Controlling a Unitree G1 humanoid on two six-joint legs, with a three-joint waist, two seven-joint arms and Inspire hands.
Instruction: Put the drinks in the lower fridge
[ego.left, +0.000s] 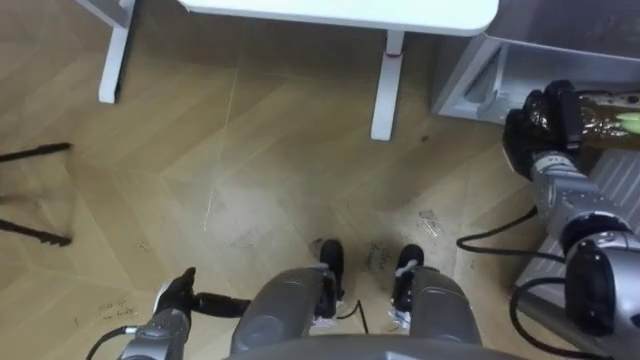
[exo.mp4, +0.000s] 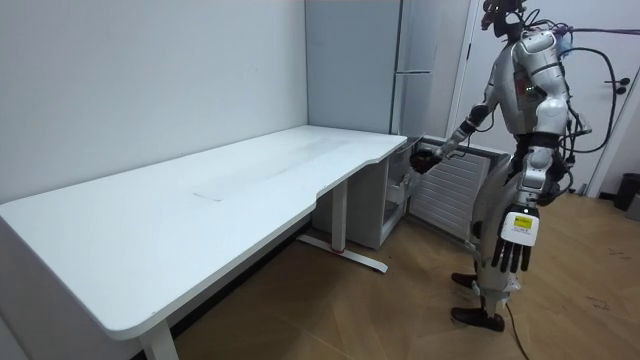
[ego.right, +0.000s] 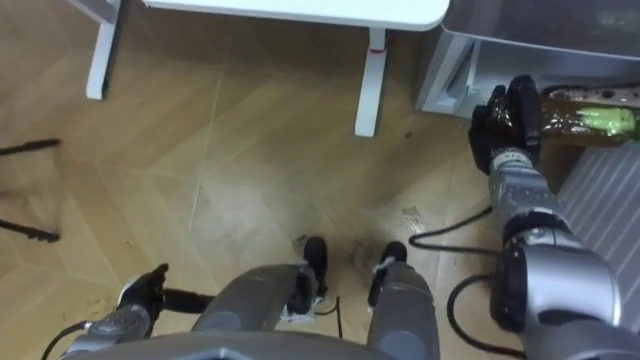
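Here we look down from the robot's head onto a wooden floor. The robot stands near the right end of a white bench, facing the far right corner, where the lower fridge stands open beside the bench leg.

The right robot hand reaches out to the far right, its dark fingers clamped round one end of the drink bottle. This is an amber bottle with a green patch, and it lies on its side in the grip. It hangs at the mouth of the lower fridge, pointing to the robot's right. We cannot tell whether it has crossed the threshold. We judge it is held sideways so it can slide in lengthwise under a low shelf.

In the room view the robot stands upright with that arm angled down toward the low opening. The left robot hand hangs by the thigh, fingers straight and apart, holding nothing. It seems kept there simply to stay clear of the reach.

We judge the task is at the placing step, with the drink not yet set down.
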